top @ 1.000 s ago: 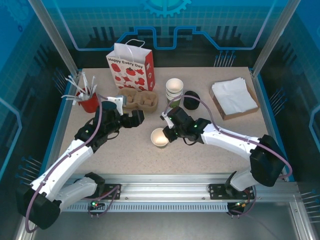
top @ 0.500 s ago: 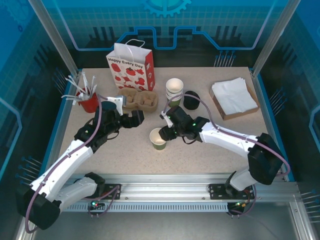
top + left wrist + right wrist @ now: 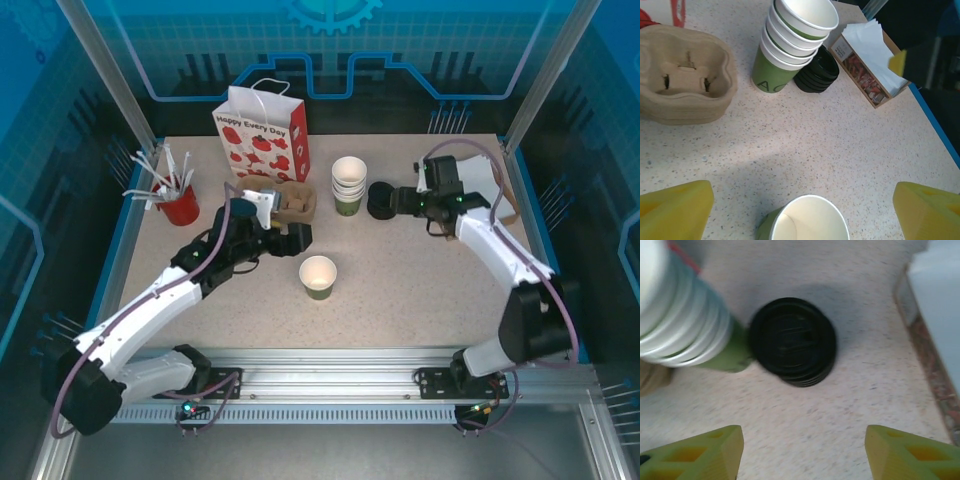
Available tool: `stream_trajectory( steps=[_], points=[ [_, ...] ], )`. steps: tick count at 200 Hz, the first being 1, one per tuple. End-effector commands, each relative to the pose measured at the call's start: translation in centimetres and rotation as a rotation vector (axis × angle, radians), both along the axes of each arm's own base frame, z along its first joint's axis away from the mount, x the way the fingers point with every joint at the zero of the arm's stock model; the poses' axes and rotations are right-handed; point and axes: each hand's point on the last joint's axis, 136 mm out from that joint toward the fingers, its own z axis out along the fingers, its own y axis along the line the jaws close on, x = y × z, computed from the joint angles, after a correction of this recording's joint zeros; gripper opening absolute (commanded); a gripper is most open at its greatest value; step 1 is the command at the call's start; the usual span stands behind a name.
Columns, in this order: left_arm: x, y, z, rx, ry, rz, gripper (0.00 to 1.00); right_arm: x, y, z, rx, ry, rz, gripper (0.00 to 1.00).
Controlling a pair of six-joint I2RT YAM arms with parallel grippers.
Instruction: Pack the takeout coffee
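Observation:
The takeout coffee cup [image 3: 318,275], green with a cream band, stands upright and lidless at mid-table. In the left wrist view the cup [image 3: 807,225] sits low between my fingers. My left gripper [image 3: 288,238] [image 3: 802,202] is open just behind and left of it, touching nothing. My right gripper [image 3: 392,201] [image 3: 802,442] is open at the back, facing the stack of black lids [image 3: 381,200] [image 3: 792,340], with bare tabletop between its fingers. Beside the lids stands the stack of lidless cups [image 3: 348,183] [image 3: 680,325] [image 3: 790,45].
A cardboard cup carrier [image 3: 292,200] [image 3: 685,85] lies behind the left gripper, and a red-patterned gift bag [image 3: 262,135] stands behind that. A red cup of stirrers [image 3: 178,205] is at the left. A napkin box [image 3: 468,195] [image 3: 865,55] is at the back right.
My right gripper opened, let go of the single cup and swung back right to the lid stack. The left arm moved right, closer to the cup. The cup stays upright.

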Motion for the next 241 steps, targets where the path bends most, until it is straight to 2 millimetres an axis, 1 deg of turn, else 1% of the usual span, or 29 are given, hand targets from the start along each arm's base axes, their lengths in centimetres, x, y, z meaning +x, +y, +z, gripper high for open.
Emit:
stream_trajectory(
  steps=[1,19,39,56,83,113,167,221,241],
  points=[
    [0.6,-1.7,2.6,-0.029,-0.055,-0.042,0.94,3.0,-0.3,-1.0,0.0,0.034,-0.024,0.62],
    [1.0,-2.3,2.4,-0.016,-0.045,-0.051,0.94,5.0,-0.2,-2.8,-0.032,0.084,-0.023,0.57],
    [1.2,-2.6,2.1,-0.004,-0.032,-0.055,0.94,6.6,0.0,-4.6,-0.061,0.13,-0.01,0.51],
    [1.4,-2.9,2.0,0.002,-0.032,-0.059,0.94,7.6,0.2,-5.9,-0.101,0.165,0.004,0.46],
    [1.4,-3.0,2.0,0.01,-0.034,-0.061,0.94,8.7,0.5,-7.0,-0.14,0.194,0.026,0.41],
    [1.3,-3.0,1.7,0.014,-0.028,-0.057,0.94,9.2,0.7,-8.4,-0.162,0.223,0.04,0.38],
    [1.1,-2.6,1.4,0.019,-0.024,-0.049,0.94,9.5,0.9,-9.8,-0.195,0.255,0.065,0.38],
    [1.1,-2.5,0.9,0.023,-0.015,-0.045,0.94,9.7,1.2,-9.5,-0.194,0.258,0.085,0.32],
    [1.0,-2.5,0.8,0.024,-0.01,-0.042,0.94,9.5,1.2,-9.4,-0.197,0.26,0.087,0.28]
  ],
)
